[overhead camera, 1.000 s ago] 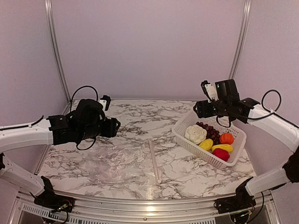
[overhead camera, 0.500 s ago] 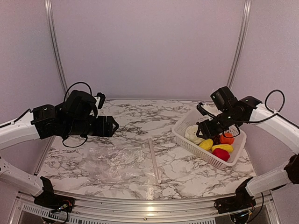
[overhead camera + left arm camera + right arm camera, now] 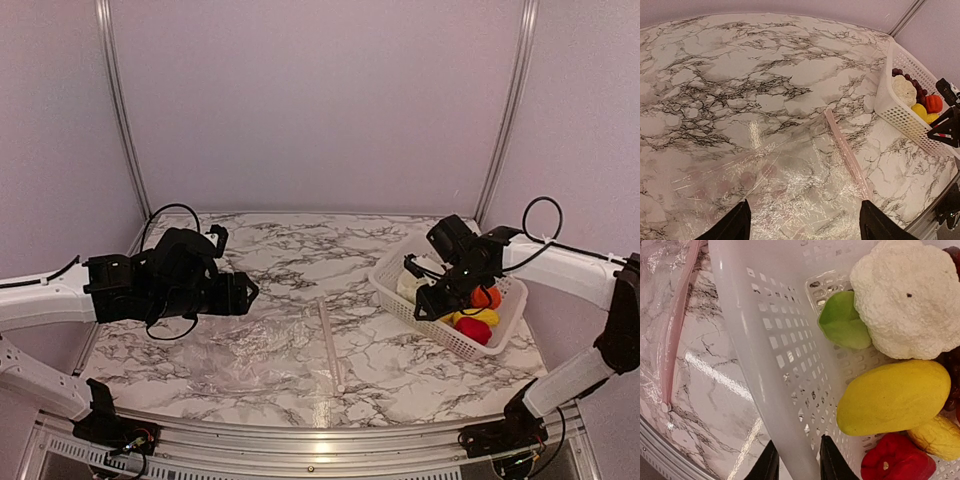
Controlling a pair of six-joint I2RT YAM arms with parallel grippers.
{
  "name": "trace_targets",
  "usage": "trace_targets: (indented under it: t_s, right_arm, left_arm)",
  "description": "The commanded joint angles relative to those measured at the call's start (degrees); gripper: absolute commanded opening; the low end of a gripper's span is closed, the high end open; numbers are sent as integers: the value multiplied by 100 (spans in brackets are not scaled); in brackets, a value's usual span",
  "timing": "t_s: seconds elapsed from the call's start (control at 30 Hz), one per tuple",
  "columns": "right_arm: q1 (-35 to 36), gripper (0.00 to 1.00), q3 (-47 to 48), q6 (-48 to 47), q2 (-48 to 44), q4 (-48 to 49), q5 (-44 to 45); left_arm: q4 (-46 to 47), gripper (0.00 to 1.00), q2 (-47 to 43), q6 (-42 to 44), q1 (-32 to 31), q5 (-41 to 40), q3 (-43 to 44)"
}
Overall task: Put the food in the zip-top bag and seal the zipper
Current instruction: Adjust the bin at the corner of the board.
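The clear zip-top bag [image 3: 250, 350] [image 3: 790, 185] lies flat on the marble table, its pink-white zipper [image 3: 330, 345] [image 3: 847, 155] [image 3: 677, 325] along the right edge. My left gripper [image 3: 245, 290] [image 3: 805, 220] hovers open above the bag, holding nothing. The food sits in the white basket [image 3: 440, 335] [image 3: 775, 340]: cauliflower [image 3: 910, 295], a green piece [image 3: 842, 322], a yellow piece [image 3: 895, 397], a second yellow piece [image 3: 940, 435], a red piece [image 3: 897, 460], the orange fruit [image 3: 487, 297] and dark grapes [image 3: 952, 370]. My right gripper [image 3: 428, 305] [image 3: 797, 460] straddles the basket's left wall, its fingers closed against both sides.
The basket [image 3: 895, 115] stands at the table's right side, close to the right edge. Metal frame rails run along the near edge [image 3: 320, 440]. Bare marble [image 3: 300, 250] stretches behind the bag and between bag and basket.
My right arm came down from above the basket to its left wall and its jaws closed around that wall. The left arm shifted slightly over the bag and stayed open.
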Motion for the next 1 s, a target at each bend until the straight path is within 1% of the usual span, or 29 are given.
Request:
trace_targets:
  t_s: [0.0, 0.1, 0.17, 0.2, 0.33, 0.4, 0.43, 0.53, 0.6, 0.7, 0.73, 0.83, 0.9, 0.97]
  right_arm:
    - [47, 21, 132, 279, 345, 632, 42]
    - [72, 13, 387, 585, 825, 919, -106]
    - [78, 2, 614, 903, 1142, 1097, -13]
    - [78, 0, 735, 1075, 1267, 1199, 66]
    - [81, 1, 1261, 1647, 1743, 1516, 313]
    - [76, 4, 1527, 1745, 1938, 1535, 330]
    - [81, 7, 1644, 1752, 2002, 1506, 276]
    - [87, 30, 1953, 1833, 1987, 1115, 50]
    - [145, 38, 1994, 1877, 1584, 1012, -19]
    - [369, 50, 1773, 1805, 890, 1278, -83]
    - [425, 52, 1652, 1780, 687, 1394, -238]
    - [584, 51, 1016, 1693, 264, 2054, -833]
    - [673, 49, 674, 1701, 253, 2341, -1053]
    - [801, 47, 552, 1679, 440, 2461, -1262]
  left_arm:
    - [80, 77, 15, 4, -47, -154, 104]
    - [34, 77, 104, 19, -47, -111, 186]
    - [-44, 77, 199, -35, -47, -66, 291]
    - [-111, 77, 253, -77, -47, -55, 361]
    - [-376, 76, 465, -300, -56, -62, 536]
    - [-342, 75, 561, -377, -63, -55, 509]
    - [-331, 75, 642, -399, -76, -84, 525]
    - [-445, 73, 1074, -296, -208, -193, 919]
    - [-669, 73, 1475, -229, -386, -274, 1332]
    - [-1149, 73, 1996, -304, -587, -424, 1818]
    - [-1261, 73, 2070, -394, -614, -439, 1895]
    - [-1506, 73, 1994, -808, -619, -427, 1764]
    - [-1550, 73, 1700, -1064, -619, -402, 1439]
    - [-1520, 77, 1371, -1308, -614, -368, 937]
